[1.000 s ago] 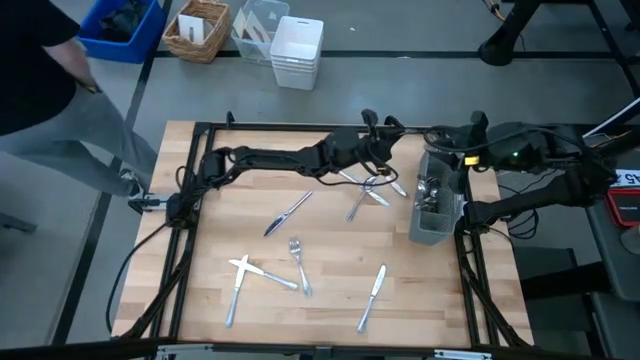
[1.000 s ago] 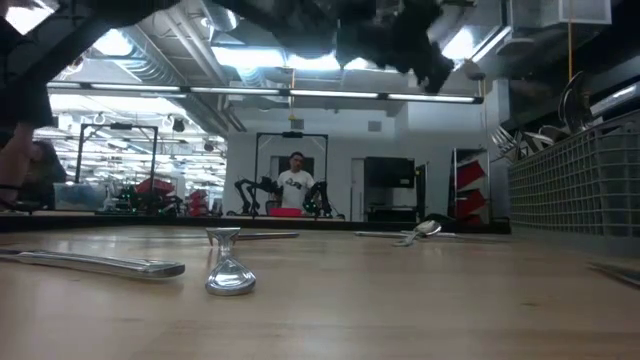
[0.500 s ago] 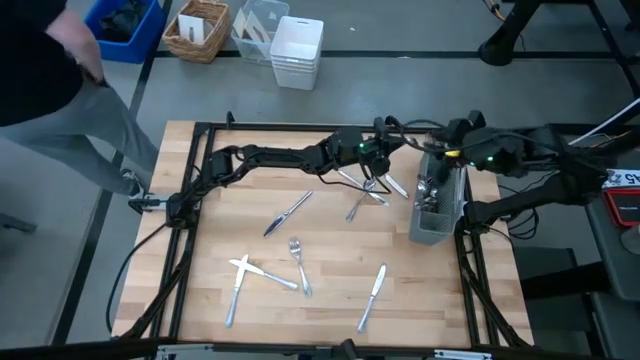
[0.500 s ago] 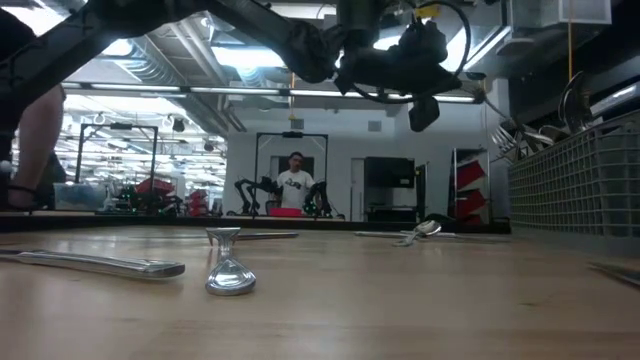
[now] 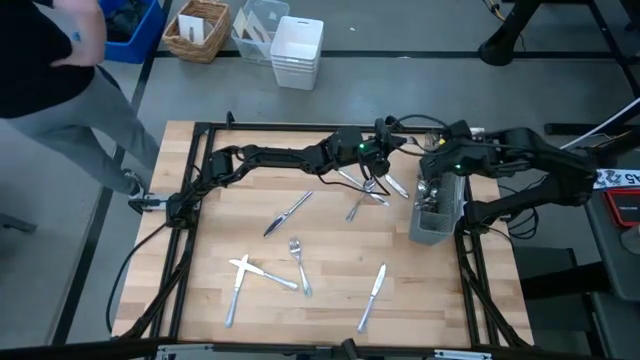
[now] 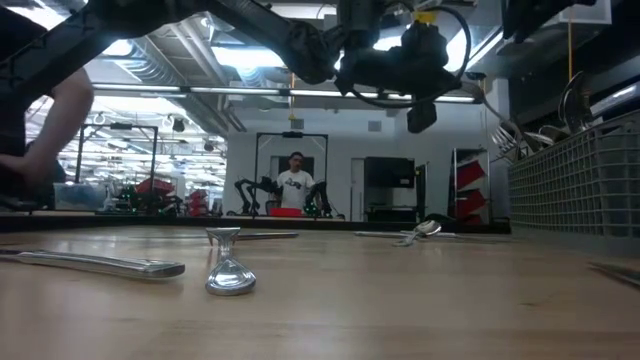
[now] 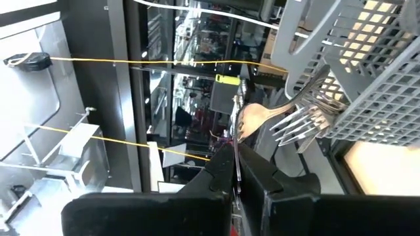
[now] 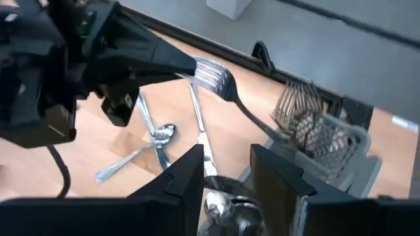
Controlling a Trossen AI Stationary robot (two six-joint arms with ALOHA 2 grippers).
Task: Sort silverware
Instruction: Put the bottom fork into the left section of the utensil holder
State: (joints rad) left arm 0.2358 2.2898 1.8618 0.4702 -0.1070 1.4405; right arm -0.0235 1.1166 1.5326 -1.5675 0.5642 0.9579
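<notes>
Wooden, pale and plank-jointed, the tabletop point(image 5: 330, 240) carries slim shiny silverware scattered flat. Nearest lie a table knife point(image 5: 371, 297) toward the right and two crossed knives toward the left, with a four-tined fork point(image 5: 299, 263) between them. Farther in, a pointed knife point(image 5: 288, 213) lies at a slant. Beyond it a small heap of spoons and knives point(image 5: 366, 193) overlaps just left of the grey plastic caddy point(image 5: 437, 211), a boxy grid basket standing at the right edge with fork tines and handles poking up from it.

Above that heap the left claw point(image 5: 384, 152) hangs clear of the wood, its dark fingers pinched tight on the tines of a fork point(image 8: 211, 77), whose handle points toward the caddy. The right claw point(image 5: 432, 164) hovers over the caddy's far end, its two blunt fingers point(image 8: 185, 178) parted with nothing between them.

Far off past the tabletop stand a woven basket point(image 5: 197, 30) and a stack of white bins point(image 5: 296, 51); a person point(image 5: 55, 75) passes at the far left.
</notes>
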